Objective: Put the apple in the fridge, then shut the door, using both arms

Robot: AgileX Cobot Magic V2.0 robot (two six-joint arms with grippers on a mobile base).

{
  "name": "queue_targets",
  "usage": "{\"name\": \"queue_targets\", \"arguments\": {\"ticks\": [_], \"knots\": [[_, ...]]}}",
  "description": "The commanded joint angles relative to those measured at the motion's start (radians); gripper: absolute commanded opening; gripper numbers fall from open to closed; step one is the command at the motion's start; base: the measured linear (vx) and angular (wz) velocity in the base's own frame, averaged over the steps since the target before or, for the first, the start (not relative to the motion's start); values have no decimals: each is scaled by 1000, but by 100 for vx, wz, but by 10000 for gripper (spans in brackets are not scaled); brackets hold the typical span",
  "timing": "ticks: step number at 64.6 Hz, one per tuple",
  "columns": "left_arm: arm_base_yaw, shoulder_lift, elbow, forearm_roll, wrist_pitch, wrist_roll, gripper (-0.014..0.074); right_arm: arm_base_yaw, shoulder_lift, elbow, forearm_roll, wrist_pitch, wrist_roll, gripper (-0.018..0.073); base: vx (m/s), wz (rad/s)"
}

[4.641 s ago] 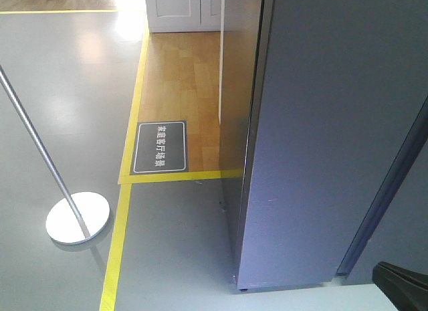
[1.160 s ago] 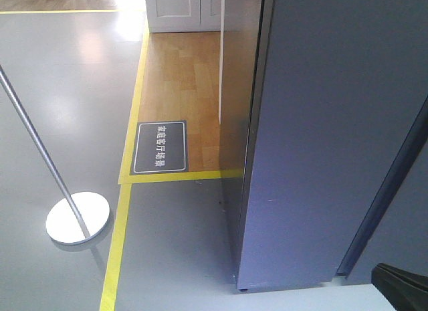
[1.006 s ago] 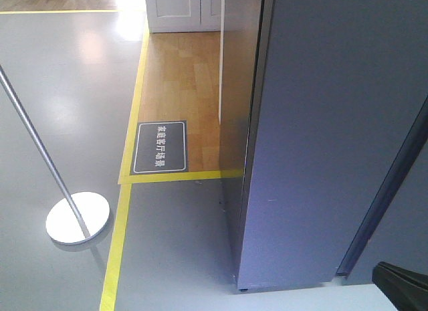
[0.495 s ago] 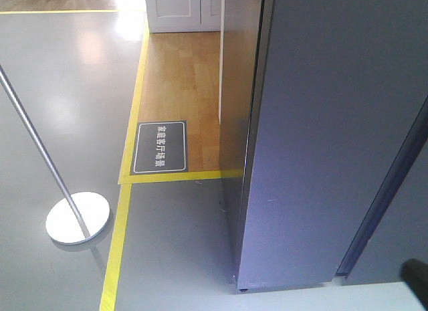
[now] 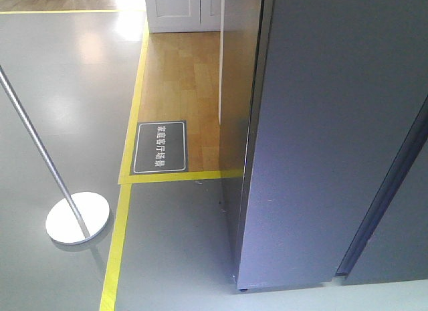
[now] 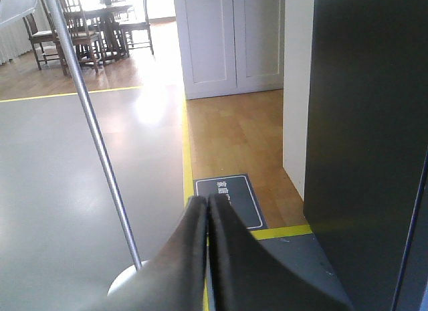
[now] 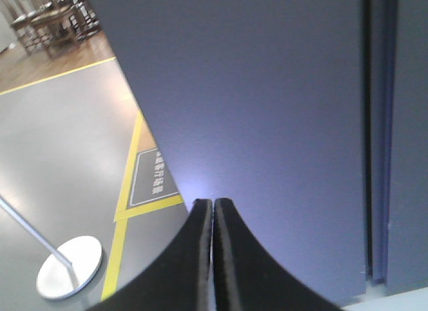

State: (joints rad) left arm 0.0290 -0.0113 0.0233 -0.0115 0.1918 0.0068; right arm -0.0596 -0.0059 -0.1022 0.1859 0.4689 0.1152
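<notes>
Fridge door, dark grey, filling the right of the front view, standing on the grey floor with its lower corner just right of the yellow floor tape; whether fully shut against the cabinet cannot be told. Apple nowhere in sight in any view, so its place cannot be told. Left of the door, a slanted metal pole rising from a round white base; nearer the door, a dark floor sign with white lettering, lying on wooden flooring inside the yellow tape. Beyond the sign, white cabinet doors. In the left wrist view, left gripper with fingers pressed together, nothing between them, pointing toward the floor sign, with the door's dark edge to its right. In the right wrist view, right gripper likewise with fingers together and empty, tips close to the door's grey face; contact cannot be told. A narrow vertical seam right of that gripper.
</notes>
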Motion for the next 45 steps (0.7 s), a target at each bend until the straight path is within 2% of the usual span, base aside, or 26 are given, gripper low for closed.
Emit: {"name": "queue_targets", "arguments": {"ticks": [1, 12, 24, 38, 45], "knots": [[-6, -15, -17, -11, -68, 0, -6, 0, -16, 27, -35, -136, 24, -6, 0, 0], [-6, -15, -17, -11, -68, 0, -6, 1, -19, 131, -44, -283, 34, -6, 0, 0], [-6, -15, -17, -11, -68, 0, -6, 7, -19, 128, -113, -288, 31, -6, 0, 0], [-6, -15, -17, -11, -68, 0, -6, 98, -19, 128, -186, -378, -9, -6, 0, 0], [-6, -15, -17, -11, -68, 0, -6, 107, -19, 128, -186, -450, -13, -6, 0, 0]]}}
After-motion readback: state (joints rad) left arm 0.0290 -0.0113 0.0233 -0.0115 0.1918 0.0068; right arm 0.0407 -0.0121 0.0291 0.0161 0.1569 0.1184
